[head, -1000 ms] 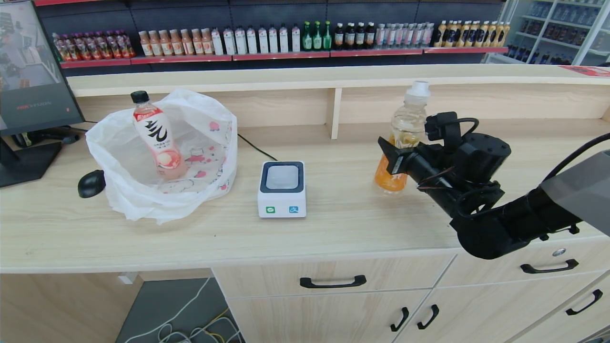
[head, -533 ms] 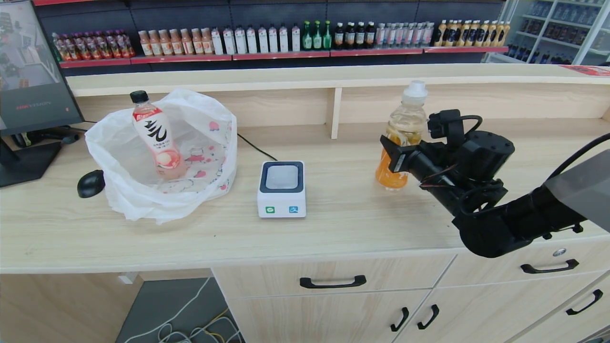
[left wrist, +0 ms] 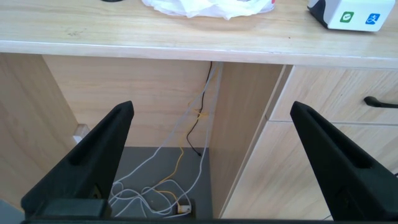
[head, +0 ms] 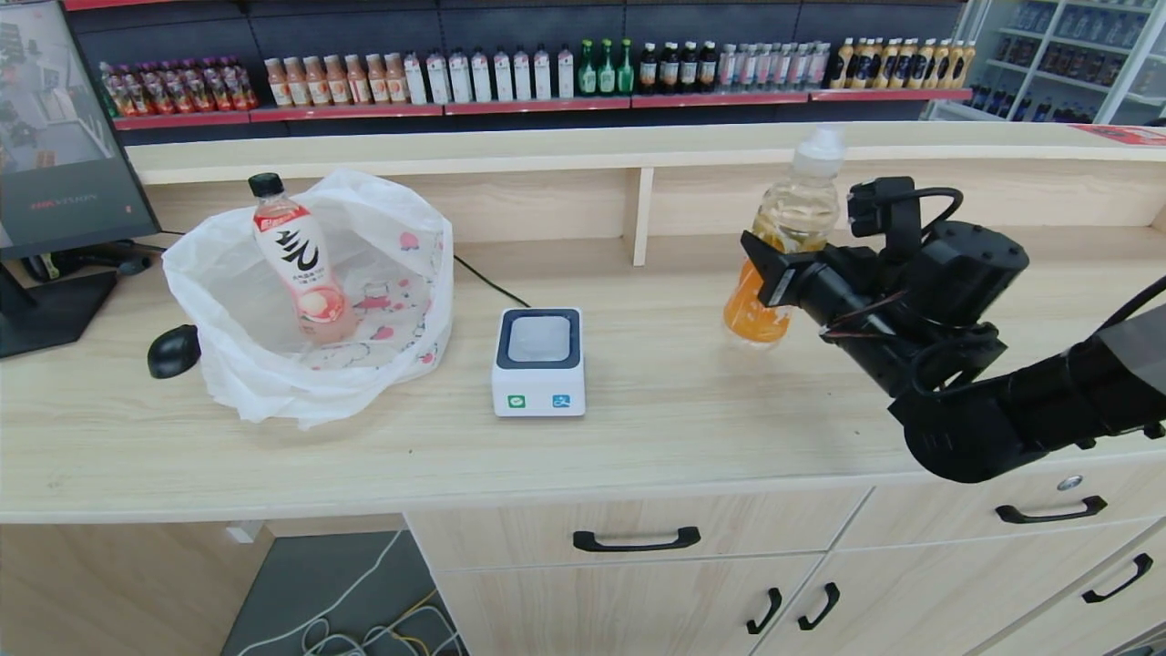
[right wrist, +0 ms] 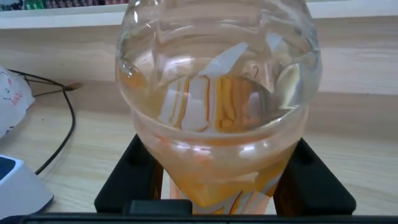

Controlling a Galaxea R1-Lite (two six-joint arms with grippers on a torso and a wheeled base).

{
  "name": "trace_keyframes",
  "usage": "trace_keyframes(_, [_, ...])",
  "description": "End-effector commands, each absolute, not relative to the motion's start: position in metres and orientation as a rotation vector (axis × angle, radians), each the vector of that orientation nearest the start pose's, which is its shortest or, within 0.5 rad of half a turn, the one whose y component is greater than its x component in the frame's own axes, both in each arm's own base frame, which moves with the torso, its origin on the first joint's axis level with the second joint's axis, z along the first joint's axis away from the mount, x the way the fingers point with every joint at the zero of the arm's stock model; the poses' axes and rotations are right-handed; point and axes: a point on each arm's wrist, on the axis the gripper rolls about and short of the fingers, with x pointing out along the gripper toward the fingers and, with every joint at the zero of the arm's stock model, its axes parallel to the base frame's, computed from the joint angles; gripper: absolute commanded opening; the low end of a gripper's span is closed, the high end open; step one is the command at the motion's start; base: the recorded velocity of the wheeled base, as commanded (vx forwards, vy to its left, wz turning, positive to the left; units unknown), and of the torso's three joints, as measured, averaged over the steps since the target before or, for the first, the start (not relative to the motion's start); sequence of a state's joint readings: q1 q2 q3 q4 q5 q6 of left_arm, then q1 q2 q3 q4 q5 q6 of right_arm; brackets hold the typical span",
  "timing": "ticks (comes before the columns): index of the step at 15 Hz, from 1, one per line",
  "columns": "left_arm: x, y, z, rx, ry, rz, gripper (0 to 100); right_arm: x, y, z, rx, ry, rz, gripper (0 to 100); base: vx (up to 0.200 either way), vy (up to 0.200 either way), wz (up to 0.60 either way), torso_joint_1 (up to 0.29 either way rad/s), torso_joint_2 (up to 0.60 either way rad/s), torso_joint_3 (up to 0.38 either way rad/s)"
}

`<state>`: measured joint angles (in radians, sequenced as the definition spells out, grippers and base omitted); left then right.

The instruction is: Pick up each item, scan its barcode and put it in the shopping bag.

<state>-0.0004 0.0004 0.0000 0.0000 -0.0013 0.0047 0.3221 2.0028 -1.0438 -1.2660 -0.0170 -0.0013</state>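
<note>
- At right of centre in the head view, the juice bottle [head: 782, 246] leans tilted in the right gripper [head: 768, 290], which is clamped on its lower body. Its base looks just clear of the counter [head: 638, 428]. The scanner [head: 539, 361] sits at centre. At left, the shopping bag [head: 228, 364] already holds a pink bottle [head: 299, 264].
- Handling, as judged: the juice bottle is clear thin plastic, part-filled with orange liquid, so it is moderately heavy and prone to slosh. The smooth wall may slip or dent, so a firm hold on the labelled lower body suits it better than one on the neck.
- In the left wrist view, the left gripper [left wrist: 211, 168] is spread wide and empty. It hangs before the cupboard front, slightly above counter height.
- At the centre of the right wrist view, the black fingers press both sides of the bottle's lower body.
</note>
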Motion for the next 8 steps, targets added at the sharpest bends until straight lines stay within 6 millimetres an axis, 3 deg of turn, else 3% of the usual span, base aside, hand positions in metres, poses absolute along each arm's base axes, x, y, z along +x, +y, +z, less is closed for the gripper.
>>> trace_keyframes(1, [-0.023, 0.0, 0.075, 0.005, 0.0, -0.002, 100, 0.348, 0.119, 0.232, 0.062, -0.364, 0.309, 0, 0.0, 0.0, 0.0, 0.0, 0.0, 0.0])
trace_keyframes(2, [-0.023, 0.0, 0.075, 0.005, 0.0, -0.002, 100, 0.344, 0.118, 0.235, 0.063, -0.369, 0.311, 0, 0.0, 0.0, 0.0, 0.0, 0.0, 0.0])
trace_keyframes(4, [-0.023, 0.0, 0.075, 0.005, 0.0, 0.0, 100, 0.312, 0.119, 0.242, 0.067, -0.353, 0.344, 0, 0.0, 0.0, 0.0, 0.0, 0.0, 0.0])
trace_keyframes(8, [-0.023, 0.0, 0.075, 0.005, 0.0, -0.002, 100, 0.252, 0.101, 0.232, -0.002, -0.298, 0.349, 0, 0.0, 0.0, 0.0, 0.0, 0.0, 0.0])
